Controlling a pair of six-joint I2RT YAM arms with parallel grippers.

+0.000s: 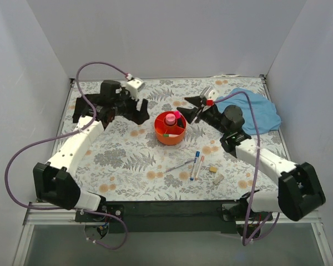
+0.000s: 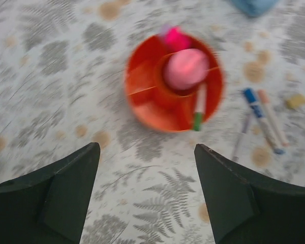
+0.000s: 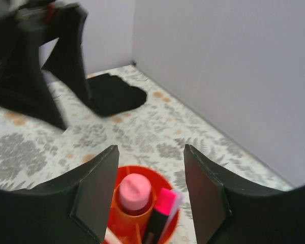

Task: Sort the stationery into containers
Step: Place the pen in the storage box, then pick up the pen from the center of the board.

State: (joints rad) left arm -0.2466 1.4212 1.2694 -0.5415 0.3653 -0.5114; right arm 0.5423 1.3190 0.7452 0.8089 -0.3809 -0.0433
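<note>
The round orange tray (image 1: 162, 137) sits mid-table. Its centre cup holds the pink bottle (image 1: 170, 119). The pink highlighter (image 1: 177, 114) stands in a far compartment with a lilac marker (image 3: 176, 202) beside it. A green-capped pen (image 1: 170, 134) lies in a near compartment. Blue-capped (image 1: 196, 159) and orange-capped (image 1: 200, 165) pens, a thin pale pen (image 1: 180, 164) and two beige erasers (image 1: 213, 169) lie on the table to the front right. My right gripper (image 1: 192, 109) is open and empty above the tray's far right rim. My left gripper (image 1: 140, 114) is open and empty, left of the tray.
A light blue cloth (image 1: 255, 108) lies at the back right under my right arm. A black cloth (image 1: 80, 108) lies at the back left. White walls close in the table on three sides.
</note>
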